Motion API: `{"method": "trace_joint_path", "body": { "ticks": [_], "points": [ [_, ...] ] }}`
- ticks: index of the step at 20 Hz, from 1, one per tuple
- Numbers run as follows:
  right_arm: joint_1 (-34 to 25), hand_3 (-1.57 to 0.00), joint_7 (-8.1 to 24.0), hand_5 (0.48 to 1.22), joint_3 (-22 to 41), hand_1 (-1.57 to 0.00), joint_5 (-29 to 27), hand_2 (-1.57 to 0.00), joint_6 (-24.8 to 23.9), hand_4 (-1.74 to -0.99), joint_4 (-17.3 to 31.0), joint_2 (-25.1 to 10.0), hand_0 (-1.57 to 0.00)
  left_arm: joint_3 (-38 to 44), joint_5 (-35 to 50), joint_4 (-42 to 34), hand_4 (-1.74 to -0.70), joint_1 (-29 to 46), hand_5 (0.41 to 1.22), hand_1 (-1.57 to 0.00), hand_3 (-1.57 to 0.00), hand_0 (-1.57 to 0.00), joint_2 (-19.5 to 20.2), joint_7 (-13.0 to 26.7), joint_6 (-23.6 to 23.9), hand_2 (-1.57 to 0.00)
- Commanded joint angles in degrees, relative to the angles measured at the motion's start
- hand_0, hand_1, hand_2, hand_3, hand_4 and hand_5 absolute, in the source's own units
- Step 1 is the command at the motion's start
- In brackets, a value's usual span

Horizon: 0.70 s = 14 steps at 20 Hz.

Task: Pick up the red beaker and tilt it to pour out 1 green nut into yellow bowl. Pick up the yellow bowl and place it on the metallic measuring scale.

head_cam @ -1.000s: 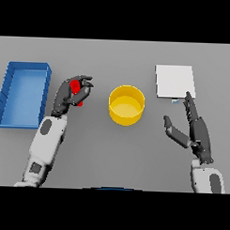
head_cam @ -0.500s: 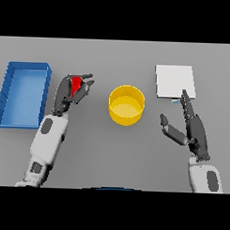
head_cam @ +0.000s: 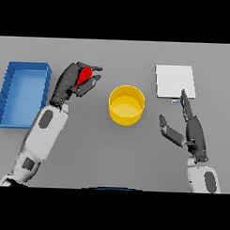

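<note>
The left hand (head_cam: 71, 83) is clamped on the red beaker (head_cam: 83, 76), left of the yellow bowl (head_cam: 126, 105). It should carry it over the bowl's rim, then tilt slowly. The right hand (head_cam: 194, 131) waits, fingers apart.

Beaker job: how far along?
Done: the left hand has the red beaker gripped, left of the yellow bowl. In hand: getting it to the bowl; no nut shows in the bowl. Left: pour, then bowl onto the scale. Right hand open, idle below the scale.
</note>
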Motion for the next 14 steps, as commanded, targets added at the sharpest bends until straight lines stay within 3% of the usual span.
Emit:
{"method": "trace_joint_path", "body": {
  "ticks": [1,5,14],
  "points": [
    [-0.1,0.00,0.6,0.694,-0.2,0.00,-0.4,0.00,0.2,-1.243,-0.1,-0.1,0.00,-1.1,-0.9,0.1,-1.73,-0.6,1.119,-1.56,-1.56,-1.56,0.7,0.8,-0.8,-1.56],
    [1.3,0.00,0.9,0.710,0.4,0.00,-0.1,0.00,0.6,-1.243,-1.1,-0.2,0.00,-3.2,-2.0,1.9,-1.73,-2.7,1.113,-1.56,-1.56,-1.56,2.0,1.4,-1.8,-1.56],
    [0.9,0.00,1.2,0.722,0.1,0.00,-1.1,0.00,1.4,-1.268,-1.1,-0.3,0.00,-20.8,-21.8,10.9,-1.74,-16.2,1.177,-1.57,-1.57,-1.57,8.0,2.0,-5.8,-1.57]
  ]
}}
